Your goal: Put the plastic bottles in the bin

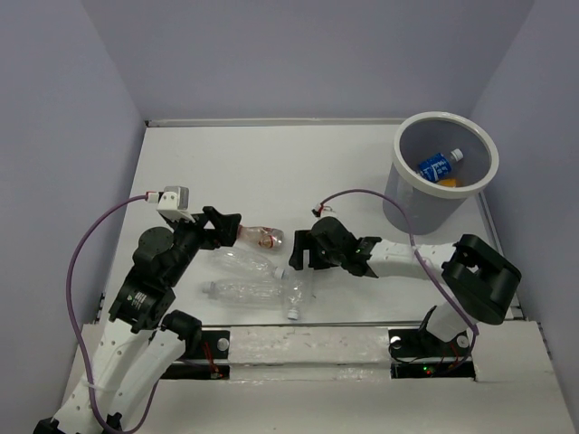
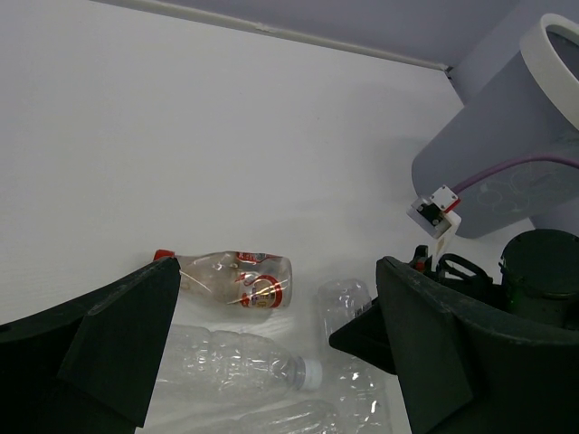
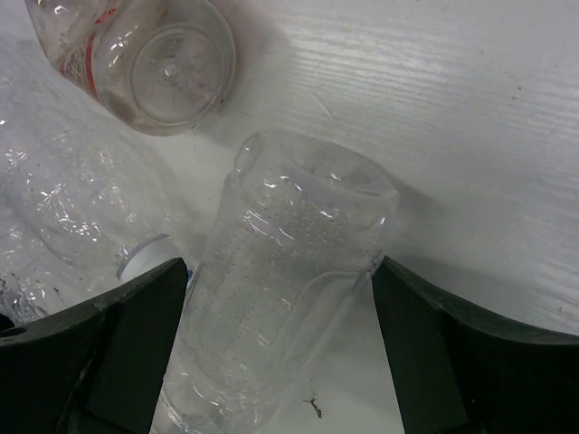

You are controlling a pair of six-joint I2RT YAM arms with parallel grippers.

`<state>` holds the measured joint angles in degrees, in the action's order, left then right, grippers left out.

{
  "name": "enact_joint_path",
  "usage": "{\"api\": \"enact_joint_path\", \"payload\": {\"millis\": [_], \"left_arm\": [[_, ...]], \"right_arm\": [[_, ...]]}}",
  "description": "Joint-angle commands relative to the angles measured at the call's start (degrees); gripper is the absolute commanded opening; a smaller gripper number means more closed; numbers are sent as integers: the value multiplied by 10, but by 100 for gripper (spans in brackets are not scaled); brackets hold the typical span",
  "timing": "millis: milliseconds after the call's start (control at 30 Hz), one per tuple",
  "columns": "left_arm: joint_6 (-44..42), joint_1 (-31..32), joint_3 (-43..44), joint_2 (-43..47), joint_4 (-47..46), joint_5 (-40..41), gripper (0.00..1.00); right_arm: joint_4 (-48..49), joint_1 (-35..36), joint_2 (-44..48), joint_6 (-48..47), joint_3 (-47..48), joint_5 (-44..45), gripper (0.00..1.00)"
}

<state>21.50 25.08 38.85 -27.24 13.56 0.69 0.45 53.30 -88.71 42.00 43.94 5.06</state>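
The bin [image 1: 404,201] stands at the back right, with a blue-labelled bottle [image 1: 437,165] and an orange one [image 1: 450,183] inside. A red-capped bottle [image 1: 263,237] and three clear bottles [image 1: 242,262] lie in a cluster at the front middle. My right gripper [image 1: 298,260] is open and low, its jaws on either side of a clear bottle [image 3: 289,307] lying on the table. My left gripper [image 1: 226,226] is open and empty above the cluster. In its wrist view the red-capped bottle [image 2: 231,280] lies just ahead and a white-capped clear bottle [image 2: 235,362] lies between the jaws.
The bin [image 2: 507,172] also shows at the right of the left wrist view, behind the right arm's wrist [image 2: 452,271]. A purple cable [image 1: 380,203] loops from the right arm towards the bin. Grey walls close in the table on three sides.
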Motion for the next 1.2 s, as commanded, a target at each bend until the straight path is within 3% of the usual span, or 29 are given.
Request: {"api": "enact_joint_path", "payload": {"millis": [0, 100, 200, 367, 533, 633, 667, 800, 833, 933, 1167], "left_arm": [[-2, 2, -7, 5, -17, -4, 99], [-2, 2, -7, 7, -18, -4, 99], [-2, 2, -8, 6, -18, -23, 99], [-4, 1, -8, 0, -19, -31, 99], [-4, 2, -8, 5, -20, -35, 99], [-5, 1, -8, 6, -22, -38, 99], [-6, 1, -8, 5, -21, -39, 99], [-5, 1, -9, 6, -22, -43, 99], [-4, 1, -9, 10, -23, -42, 99], [-3, 1, -11, 15, -23, -44, 99], [-1, 1, -13, 18, -23, -53, 99]], "right_arm": [[10, -7, -1, 4, 27, 45, 84], [0, -12, 0, 11, 20, 59, 64], [-47, -12, 72, -6, 14, 100, 54], [-161, -12, 207, -92, 81, 198, 47], [-186, -56, 321, -242, 246, 334, 41], [-127, -130, 328, -325, 316, 410, 39], [-53, -181, 319, -387, 325, 430, 39], [82, -283, 280, -489, 382, 435, 40], [170, -323, 256, -550, 384, 443, 40], [262, -389, 204, -620, 372, 425, 40], [288, -425, 178, -611, 285, 420, 40]]}}
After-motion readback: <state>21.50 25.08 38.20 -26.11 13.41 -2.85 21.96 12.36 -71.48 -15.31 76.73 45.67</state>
